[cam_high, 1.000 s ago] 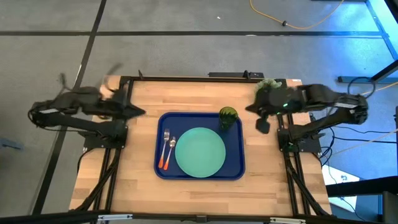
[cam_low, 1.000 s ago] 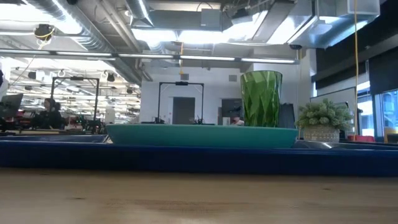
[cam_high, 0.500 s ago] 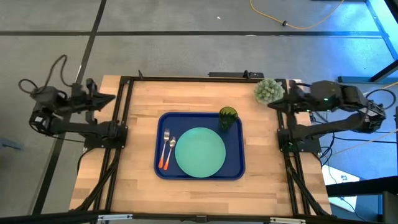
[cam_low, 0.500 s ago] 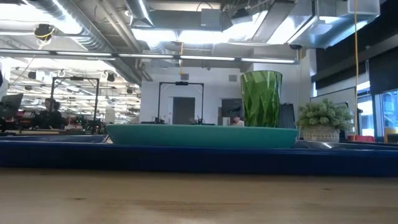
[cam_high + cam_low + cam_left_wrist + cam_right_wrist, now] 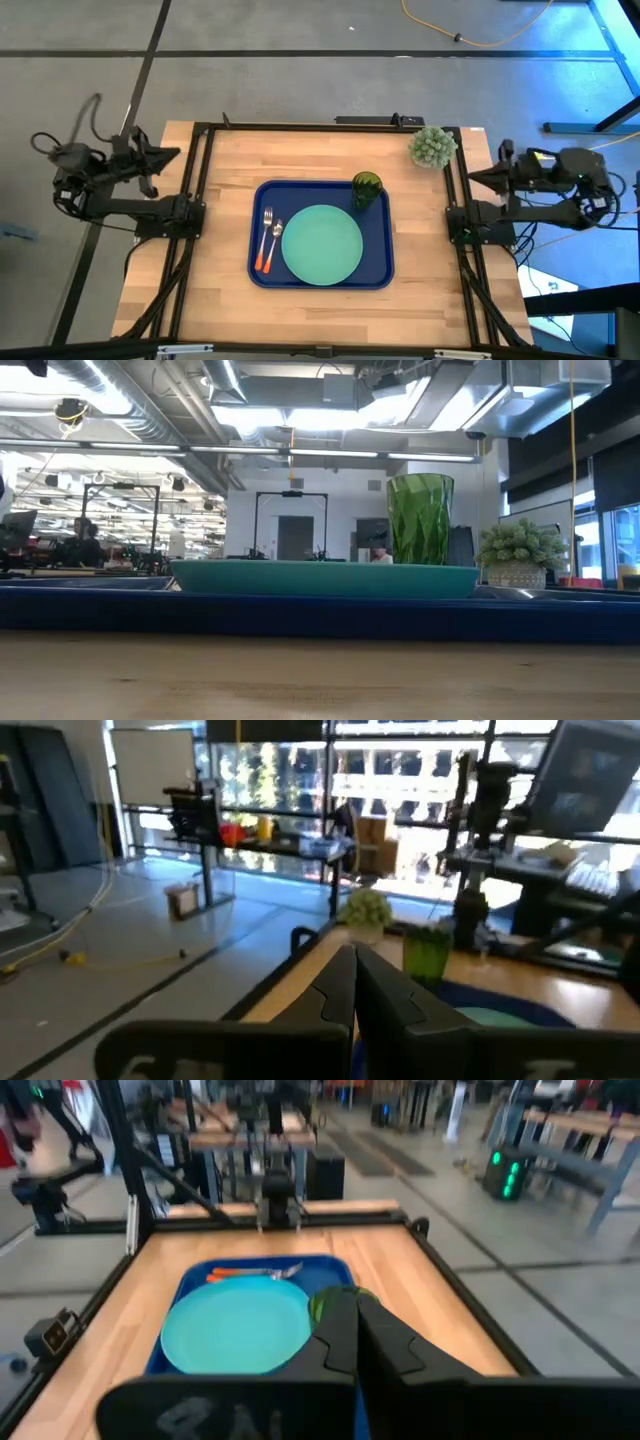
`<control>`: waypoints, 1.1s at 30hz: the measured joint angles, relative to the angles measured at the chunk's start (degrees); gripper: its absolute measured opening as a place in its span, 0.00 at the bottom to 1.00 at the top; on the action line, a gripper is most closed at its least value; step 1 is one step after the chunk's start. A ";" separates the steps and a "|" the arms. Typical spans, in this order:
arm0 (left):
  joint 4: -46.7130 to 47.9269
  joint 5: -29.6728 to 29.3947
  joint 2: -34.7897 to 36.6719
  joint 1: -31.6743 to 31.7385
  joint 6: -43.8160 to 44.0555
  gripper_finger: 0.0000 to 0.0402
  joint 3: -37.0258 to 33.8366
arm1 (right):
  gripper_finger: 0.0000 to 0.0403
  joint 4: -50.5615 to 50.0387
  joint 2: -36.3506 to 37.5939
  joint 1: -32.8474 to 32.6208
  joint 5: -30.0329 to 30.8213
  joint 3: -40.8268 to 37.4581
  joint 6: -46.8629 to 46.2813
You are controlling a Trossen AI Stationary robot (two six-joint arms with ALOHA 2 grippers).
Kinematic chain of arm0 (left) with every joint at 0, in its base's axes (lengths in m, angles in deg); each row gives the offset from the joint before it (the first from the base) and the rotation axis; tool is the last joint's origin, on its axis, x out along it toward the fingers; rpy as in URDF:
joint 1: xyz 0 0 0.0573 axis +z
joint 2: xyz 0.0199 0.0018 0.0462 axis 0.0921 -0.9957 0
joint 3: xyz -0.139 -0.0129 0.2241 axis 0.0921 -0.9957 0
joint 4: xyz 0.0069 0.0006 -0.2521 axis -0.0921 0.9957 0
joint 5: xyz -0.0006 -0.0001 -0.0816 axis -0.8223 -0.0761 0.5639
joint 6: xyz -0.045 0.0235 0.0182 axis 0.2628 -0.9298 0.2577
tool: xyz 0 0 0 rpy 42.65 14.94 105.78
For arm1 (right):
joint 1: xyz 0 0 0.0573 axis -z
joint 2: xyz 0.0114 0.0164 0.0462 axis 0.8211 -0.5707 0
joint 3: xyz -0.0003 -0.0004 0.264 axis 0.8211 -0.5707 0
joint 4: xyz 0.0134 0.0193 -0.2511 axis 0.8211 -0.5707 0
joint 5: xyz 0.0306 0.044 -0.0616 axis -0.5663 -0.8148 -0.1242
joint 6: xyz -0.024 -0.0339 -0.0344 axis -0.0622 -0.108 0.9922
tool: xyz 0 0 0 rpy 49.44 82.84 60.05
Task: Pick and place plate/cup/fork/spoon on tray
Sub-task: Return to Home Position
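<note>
The dark-blue tray point(image 5: 262, 270) lies in the middle of the table. On it rest the mint-green plate point(image 5: 322, 243), the dark-green cup point(image 5: 366, 186) upright at its far right corner, and the orange-handled fork point(image 5: 266, 232) and spoon point(image 5: 277, 236) side by side left of the plate. My left gripper point(image 5: 176, 154) is shut and empty, beyond the table's left edge; its fingers meet in the left wrist view point(image 5: 353, 970). My right gripper point(image 5: 476, 176) is shut and empty, beyond the right edge; its fingers meet in the right wrist view point(image 5: 356, 1315).
A spiky pale-green ball plant point(image 5: 432, 146) in a small pot stands at the table's far right corner, near my right arm. A black frame point(image 5: 300, 127) runs along the table's far, left and right edges. Bare wood lies around the tray.
Both arms have drawn back from the table. My left gripper has gone toward the left edge and past it. My right gripper has gone from beside the cup, past the plant, beyond the right edge. The things on the tray have stayed still.
</note>
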 joint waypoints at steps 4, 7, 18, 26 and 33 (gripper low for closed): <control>-1.52 -1.58 0.10 0.03 0.60 0.00 -0.93 | 0.00 0.10 7.29 -0.02 0.03 -3.28 0.20; -3.06 -1.29 0.03 0.04 0.51 0.00 -3.05 | 0.00 -1.01 8.80 -0.07 0.05 -4.06 0.52; -19.32 -1.12 0.05 0.01 -1.77 0.00 -18.30 | 0.00 -0.85 8.86 -1.83 -0.70 -6.62 2.23; -38.92 0.07 0.07 0.03 -4.91 0.00 -34.16 | 0.00 11.22 8.81 -3.95 -4.08 -15.85 2.22; -50.29 2.39 0.10 0.14 -4.22 0.00 -44.66 | 0.00 17.73 8.40 -4.28 -7.13 -18.80 1.82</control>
